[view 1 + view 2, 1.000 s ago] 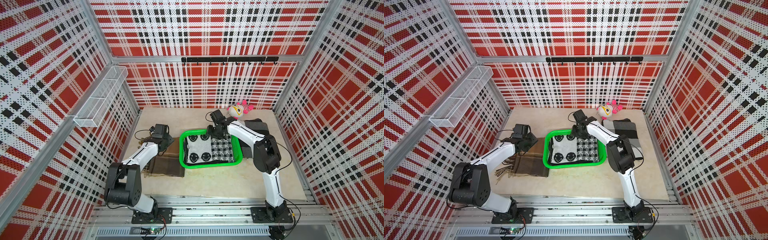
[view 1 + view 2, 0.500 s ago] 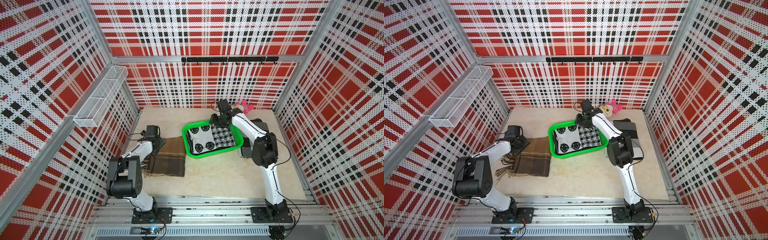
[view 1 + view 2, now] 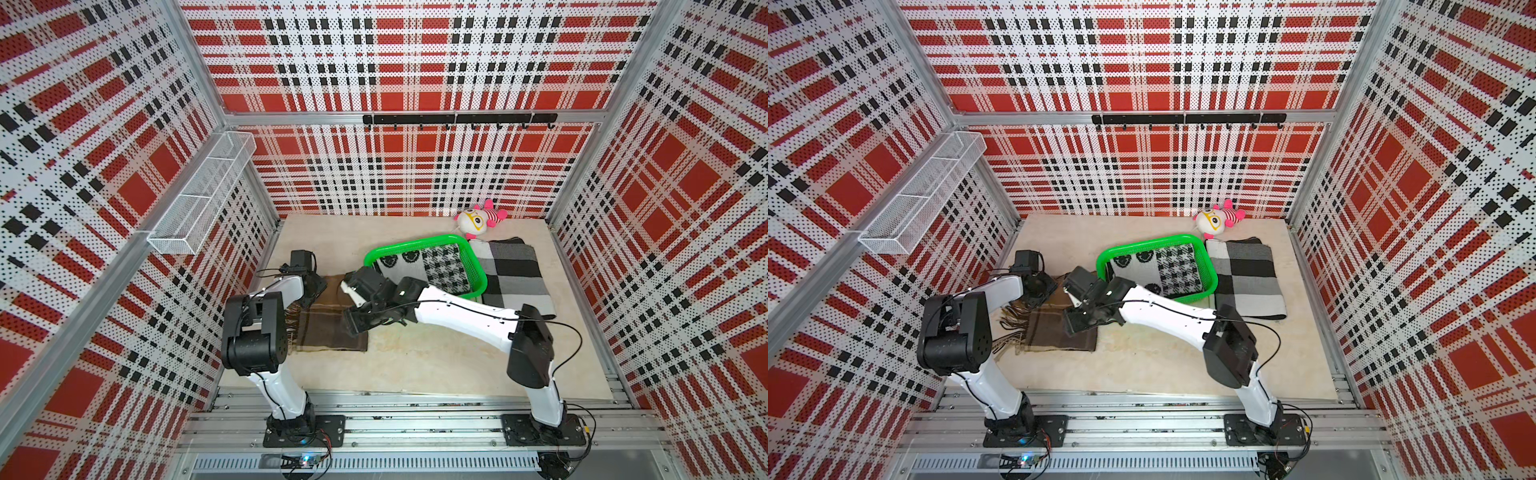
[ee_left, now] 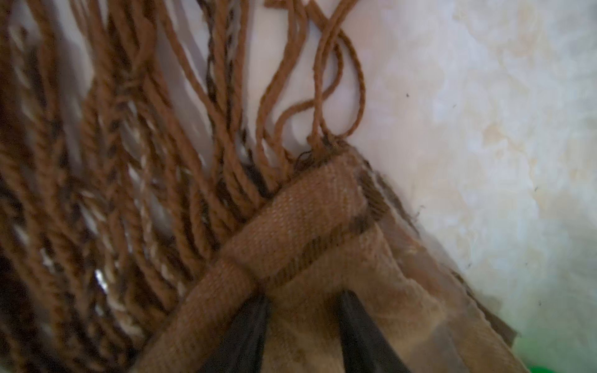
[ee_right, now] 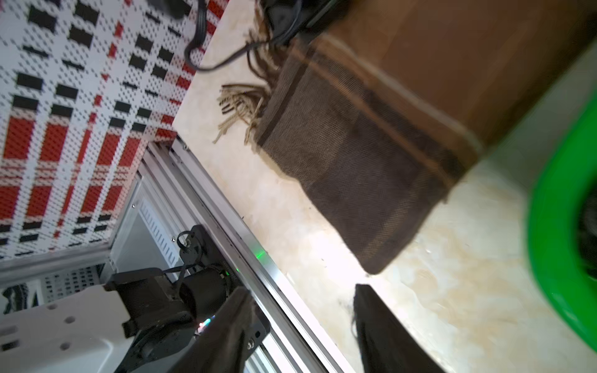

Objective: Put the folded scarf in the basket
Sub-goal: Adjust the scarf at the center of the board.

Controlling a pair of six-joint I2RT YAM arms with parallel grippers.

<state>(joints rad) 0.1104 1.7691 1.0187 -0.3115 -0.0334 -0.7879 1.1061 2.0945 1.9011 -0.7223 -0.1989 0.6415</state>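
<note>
A black-and-white scarf [image 3: 432, 270] in the green basket [image 3: 477, 272], brown scarf [image 3: 328, 332] lying outside

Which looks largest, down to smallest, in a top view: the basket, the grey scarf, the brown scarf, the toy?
1. basket and grey scarf: these look about alike, so they are not ranked.
2. brown scarf: looks similar, but it is partly covered, so its place is unsure.
3. toy: clearly smallest.
</note>
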